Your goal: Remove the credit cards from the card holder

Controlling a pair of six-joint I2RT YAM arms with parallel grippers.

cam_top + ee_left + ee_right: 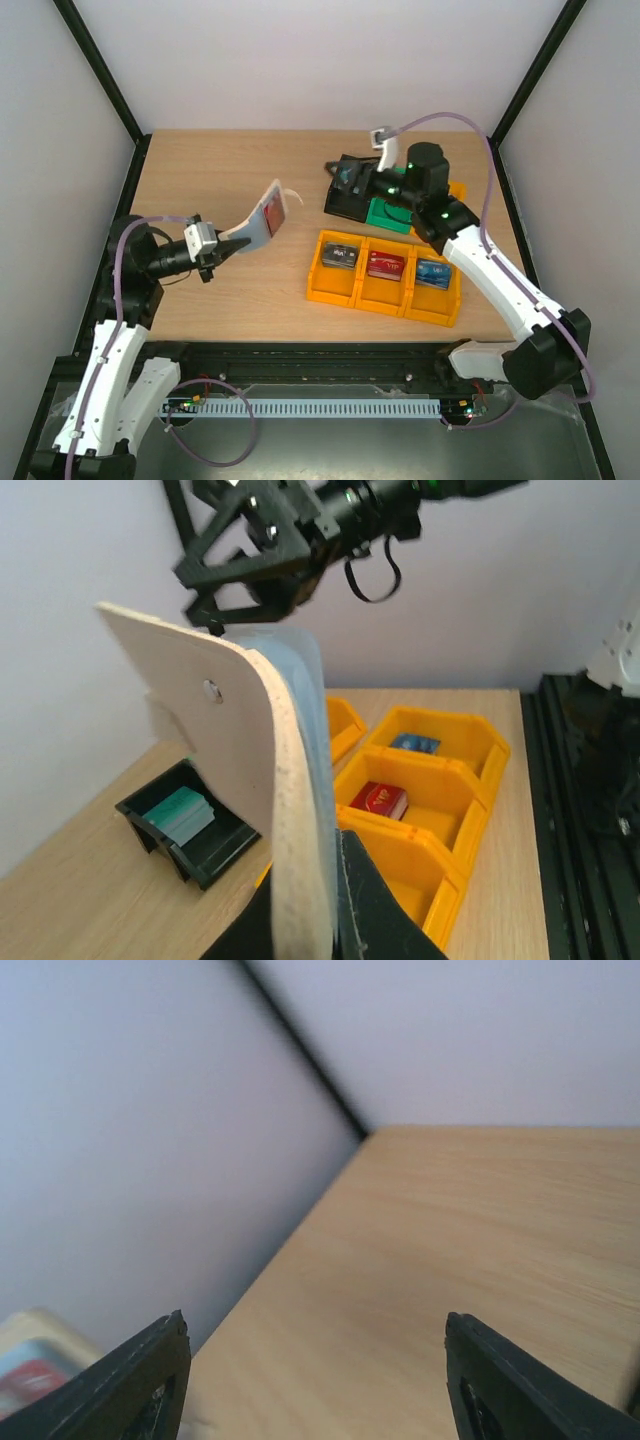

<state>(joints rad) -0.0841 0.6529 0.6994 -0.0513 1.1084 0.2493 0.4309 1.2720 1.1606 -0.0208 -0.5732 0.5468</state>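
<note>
Left gripper [224,248]: my fingers are clamped on the bottom edge of the card holder [260,220], carrying it clear of the table [200,300] at about 9 o'clock from the table's middle.
Why held so: the free end tilts up toward 1 o'clock, so the pocket mouth faces my other arm. Up in the air, the cards have room to slide out.
Card holder, left wrist view: the beige outer face with its snap stud is toward the lens and the blue-grey lining is behind. The flaps are splayed open.
Red card [272,211]: sits in the inner pocket near the top end, showing in the top view and at the left edge of the right wrist view. I cannot tell whether other cards lie behind it.
Right gripper [315,1380]: spread wide and holding nothing. It hangs at 1 o'clock above the black bin [135,810], well apart from the holder and pointing toward 9 o'clock.
Yellow bins [360,300]: at 4 o'clock, with a card stack in each compartment; likely the drop point.
Step in hand, my read: present the holder, then bring the right fingers across to pinch the red card's exposed edge.
Risk: the holder is floppy and I hold it at one end only, so a pull may bend it rather than free the card.
</note>
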